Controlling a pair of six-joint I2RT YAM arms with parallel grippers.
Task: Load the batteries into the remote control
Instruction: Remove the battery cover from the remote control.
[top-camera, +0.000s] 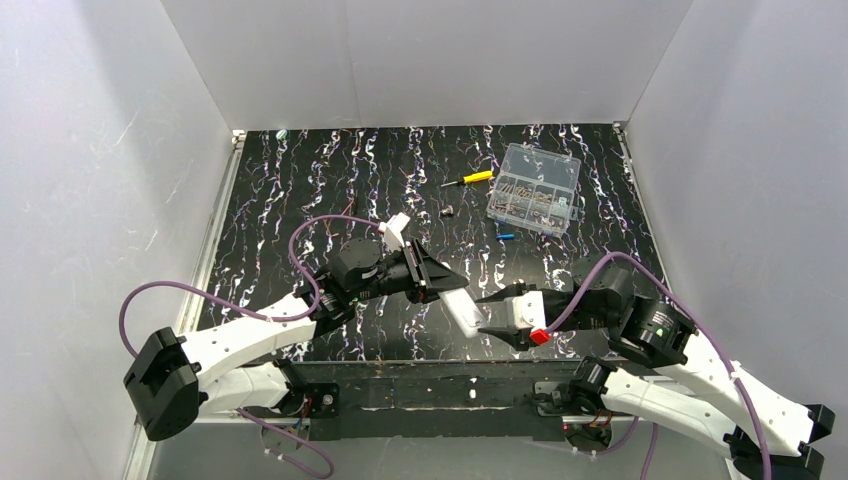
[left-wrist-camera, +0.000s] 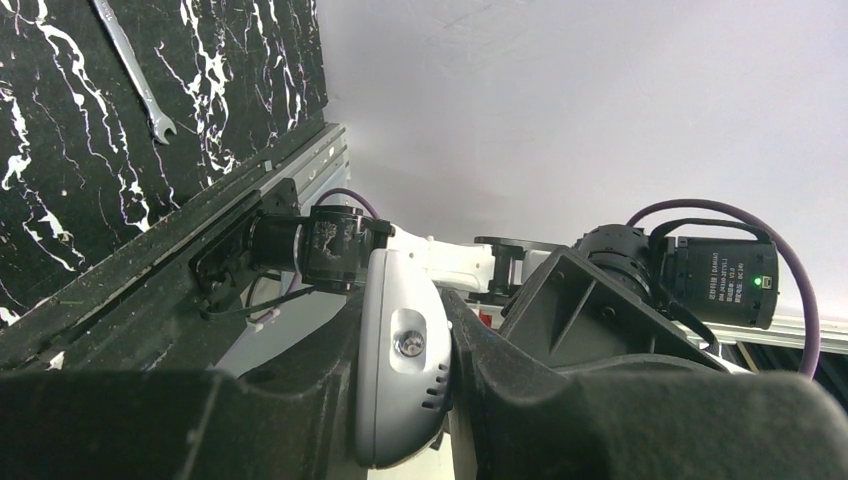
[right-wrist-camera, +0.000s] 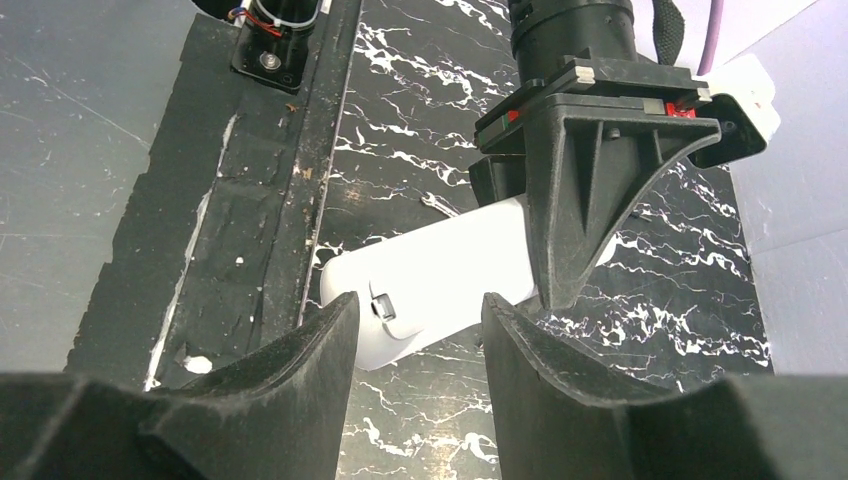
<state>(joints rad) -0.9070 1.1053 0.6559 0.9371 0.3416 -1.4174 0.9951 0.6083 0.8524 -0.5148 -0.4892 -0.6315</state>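
Observation:
The white remote control hangs above the table, and my left gripper is shut on its upper end. In the left wrist view its end is pinched between the two dark fingers of my left gripper. My right gripper stands open just right of the remote's lower end. The right wrist view shows that end, with a small latch, just past the tips of my right gripper, with nothing between them. One blue battery lies on the table farther back.
A clear compartment box sits at the back right, with a yellow-handled screwdriver to its left and a small dark part nearby. A flat silver wrench lies on the marbled black tabletop. White walls enclose three sides.

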